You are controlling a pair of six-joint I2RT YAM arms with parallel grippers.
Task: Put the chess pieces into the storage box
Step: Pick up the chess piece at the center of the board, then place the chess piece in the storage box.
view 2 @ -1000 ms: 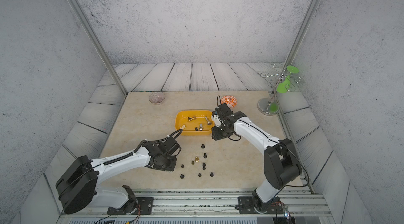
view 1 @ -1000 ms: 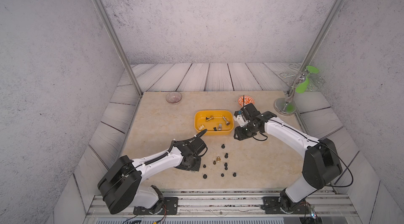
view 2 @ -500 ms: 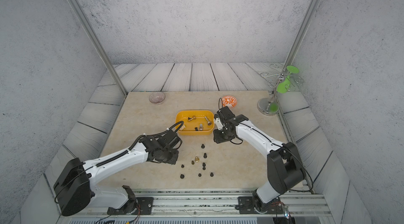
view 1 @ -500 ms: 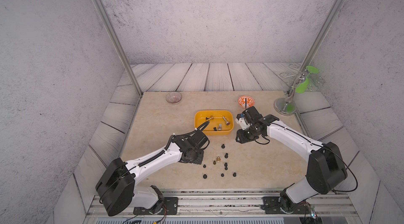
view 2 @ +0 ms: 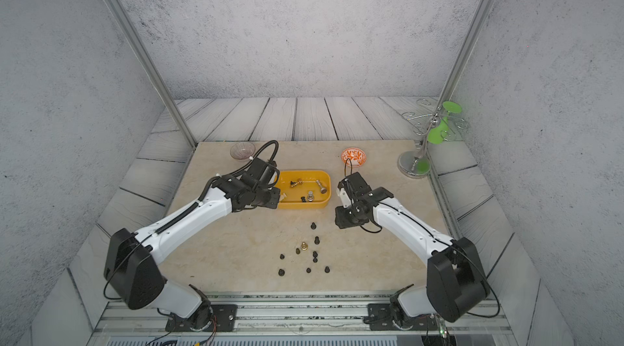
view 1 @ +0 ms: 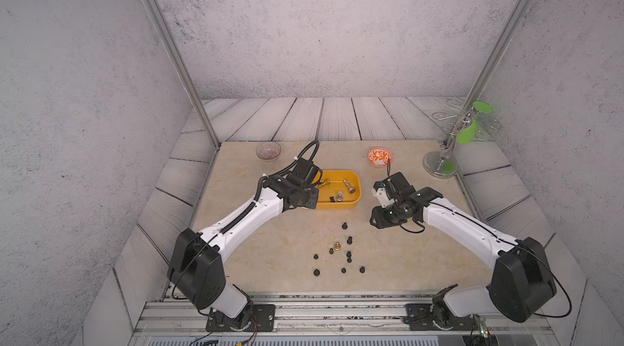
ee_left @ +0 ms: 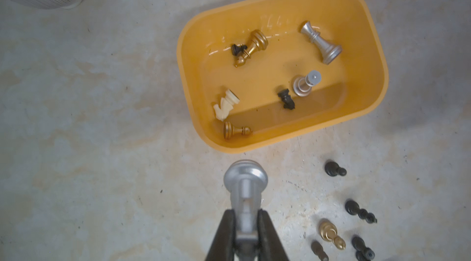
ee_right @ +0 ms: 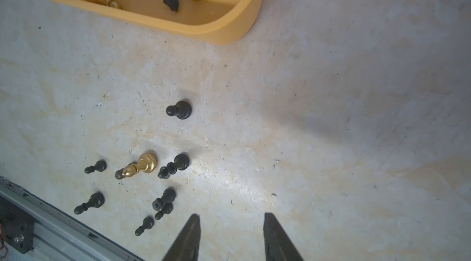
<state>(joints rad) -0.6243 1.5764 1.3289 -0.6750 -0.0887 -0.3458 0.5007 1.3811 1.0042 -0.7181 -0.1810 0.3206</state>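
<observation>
In both top views: storage box (view 1: 338,205) mid-table, loose chess pieces (view 1: 349,240) nearer.
Left wrist: left gripper (ee_left: 246,217) pinches silver piece (ee_left: 246,179) by its stem, short of the box's near rim, likely for a drop inside.
Right wrist: right gripper (ee_right: 230,219) spread, empty, free for the next pick.

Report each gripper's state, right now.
Left gripper: closed on a silver chess piece.
Right gripper: open, holding nothing.
</observation>
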